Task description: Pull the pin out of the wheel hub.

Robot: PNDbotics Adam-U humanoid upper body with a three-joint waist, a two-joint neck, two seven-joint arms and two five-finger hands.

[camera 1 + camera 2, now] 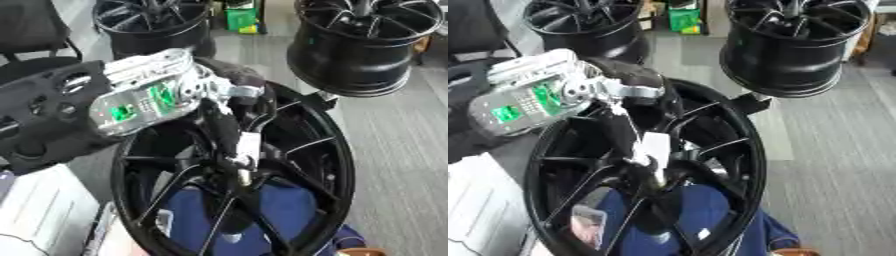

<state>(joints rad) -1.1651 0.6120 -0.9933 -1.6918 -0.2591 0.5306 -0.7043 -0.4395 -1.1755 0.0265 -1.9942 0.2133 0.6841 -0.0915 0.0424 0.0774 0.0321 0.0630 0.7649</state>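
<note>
My fingers (636,132) ran down from the upper left of the frame toward the centre, curled together, with their tips at the middle of the wheel hub (710,165). A pale, whitish pad on one of them was pressed against the pin (244,176), a small brass-coloured piece standing at the hub's centre where the spokes meet. The fingertips were closed on that pin from above (the thumb's contact was hidden behind the other fingers, so I could not confirm which side it took). The pin itself sat at the hub centre, slightly below the middle of the frame; how deep it sat I could not tell.

My left hand (229,107) was black, with a silver fitting at the knuckle side near the upper rim of the hub. Behind it, the silver wrist housing (144,92), showing green patches through its casing, lay slanted across the upper left of the frame, and the black forearm continued off the left edge.

The wheel hub was a black multi-spoke rim filling the centre and lower part of the frame, tilted with its open face toward the camera. Blue fabric (289,205) showed through the spokes at the lower centre. Two further black rims (798,45) stood at the top of the frame, one left and one right, on grey flooring (402,150). My right hand was not recorded in either view.
</note>
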